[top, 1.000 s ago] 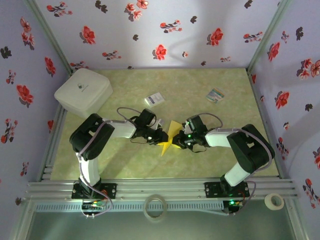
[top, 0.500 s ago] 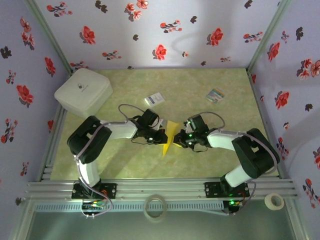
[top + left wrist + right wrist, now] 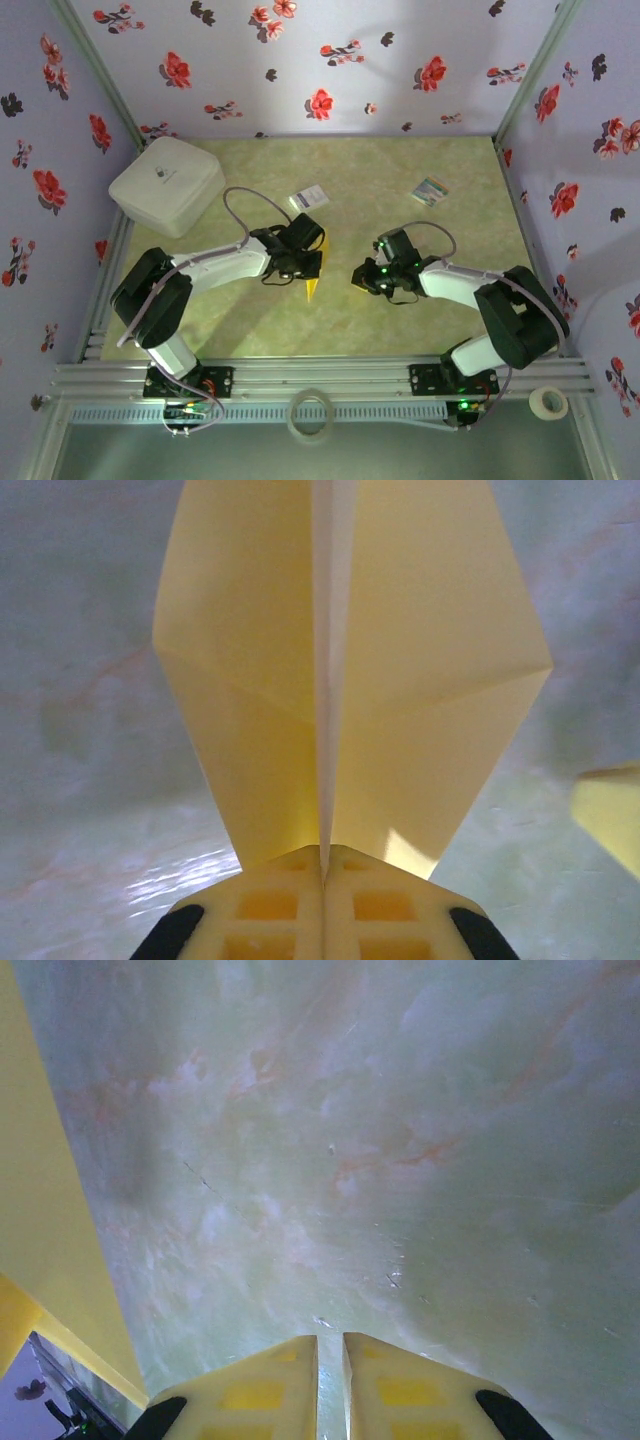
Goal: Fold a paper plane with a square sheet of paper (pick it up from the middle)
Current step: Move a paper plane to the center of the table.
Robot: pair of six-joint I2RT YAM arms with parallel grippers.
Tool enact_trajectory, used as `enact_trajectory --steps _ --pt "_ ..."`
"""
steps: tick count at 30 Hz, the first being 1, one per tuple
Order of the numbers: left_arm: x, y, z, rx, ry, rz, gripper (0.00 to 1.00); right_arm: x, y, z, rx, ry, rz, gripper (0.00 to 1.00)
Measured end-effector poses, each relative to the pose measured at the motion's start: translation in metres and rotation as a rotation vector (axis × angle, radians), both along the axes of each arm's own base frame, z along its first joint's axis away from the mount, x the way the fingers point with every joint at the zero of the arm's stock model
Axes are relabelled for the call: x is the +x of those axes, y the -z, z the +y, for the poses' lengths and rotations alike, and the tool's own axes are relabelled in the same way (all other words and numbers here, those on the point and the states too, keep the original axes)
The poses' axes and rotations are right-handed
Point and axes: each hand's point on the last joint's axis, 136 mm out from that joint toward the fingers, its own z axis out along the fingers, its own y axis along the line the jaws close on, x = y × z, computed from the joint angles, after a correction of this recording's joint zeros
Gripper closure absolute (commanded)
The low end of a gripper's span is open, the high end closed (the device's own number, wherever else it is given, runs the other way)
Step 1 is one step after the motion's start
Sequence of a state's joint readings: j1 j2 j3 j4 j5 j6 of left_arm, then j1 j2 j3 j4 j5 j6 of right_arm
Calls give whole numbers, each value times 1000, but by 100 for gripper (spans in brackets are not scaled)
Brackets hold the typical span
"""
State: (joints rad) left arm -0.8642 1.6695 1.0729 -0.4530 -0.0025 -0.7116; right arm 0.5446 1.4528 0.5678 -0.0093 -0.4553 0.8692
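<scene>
The paper plane [image 3: 420, 680] is a yellow sheet folded along a centre crease into a long pointed shape. My left gripper [image 3: 325, 852] is shut on its near end, right on the crease. From above, yellow paper shows along the right side of the left gripper and the tip [image 3: 311, 288] sticks out below it, near the middle of the table. My right gripper [image 3: 357, 277] hangs a short way to the right of the plane, apart from it. In the right wrist view its fingers [image 3: 330, 1345] stand a narrow slit apart over bare table, holding nothing.
A white box [image 3: 166, 184] sits at the back left. A small white card with blue print [image 3: 309, 198] and a striped card [image 3: 432, 190] lie farther back. Two tape rolls [image 3: 310, 414] [image 3: 547, 402] rest on the front rail.
The plane was held between both grippers. Now the left gripper has drawn it leftward, and the right gripper has come off it and stays to the right.
</scene>
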Motion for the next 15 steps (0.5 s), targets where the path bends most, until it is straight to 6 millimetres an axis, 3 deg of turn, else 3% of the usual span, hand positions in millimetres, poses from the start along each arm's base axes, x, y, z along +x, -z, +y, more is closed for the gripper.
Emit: enact_trajectory --steps 15 --pt "-2 20 8 57 -44 41 95 9 -11 6 27 14 -13 84"
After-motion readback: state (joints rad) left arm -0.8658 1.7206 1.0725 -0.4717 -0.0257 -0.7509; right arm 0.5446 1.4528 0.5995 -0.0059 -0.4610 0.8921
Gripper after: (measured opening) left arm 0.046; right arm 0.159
